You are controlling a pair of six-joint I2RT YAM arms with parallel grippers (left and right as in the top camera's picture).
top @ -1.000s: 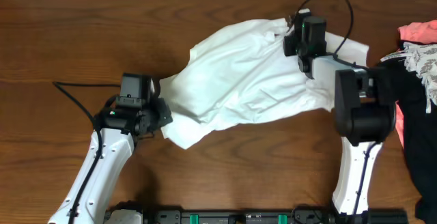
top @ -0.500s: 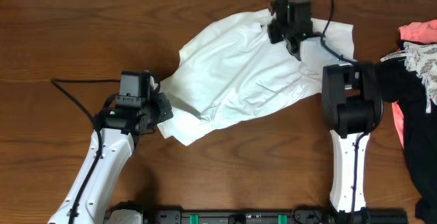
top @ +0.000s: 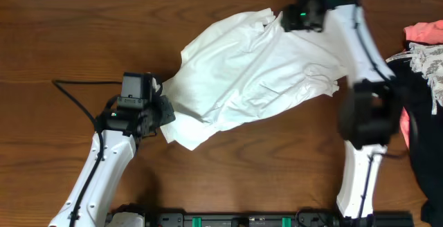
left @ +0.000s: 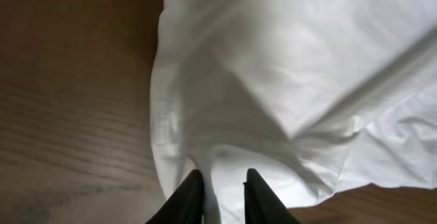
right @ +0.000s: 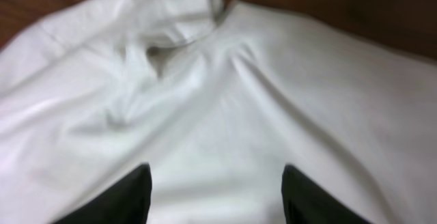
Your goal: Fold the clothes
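The clothes, a plain white T-shirt [top: 256,68], lie crumpled and slanted across the middle of the wooden table [top: 69,40]. My left gripper [top: 165,113] sits at the shirt's lower left edge. In the left wrist view its jaws [left: 224,186] stand a narrow way apart, with a ridge of the white cloth [left: 293,80] running between them. My right gripper [top: 304,19] hovers over the shirt's far right end near the collar. Seen from the right wrist [right: 215,183], it is partly open, and the cloth [right: 225,108] lies crumpled below it.
A heap of other garments [top: 422,47], pink, black and white lace, lies at the right edge. A black cable [top: 76,85] runs across the table by the left arm. The table's far edge is just behind the right gripper.
The right gripper has opened, let go of the shirt and moved toward the far edge. The shirt's right end has settled in crumples. The left jaws have parted slightly.
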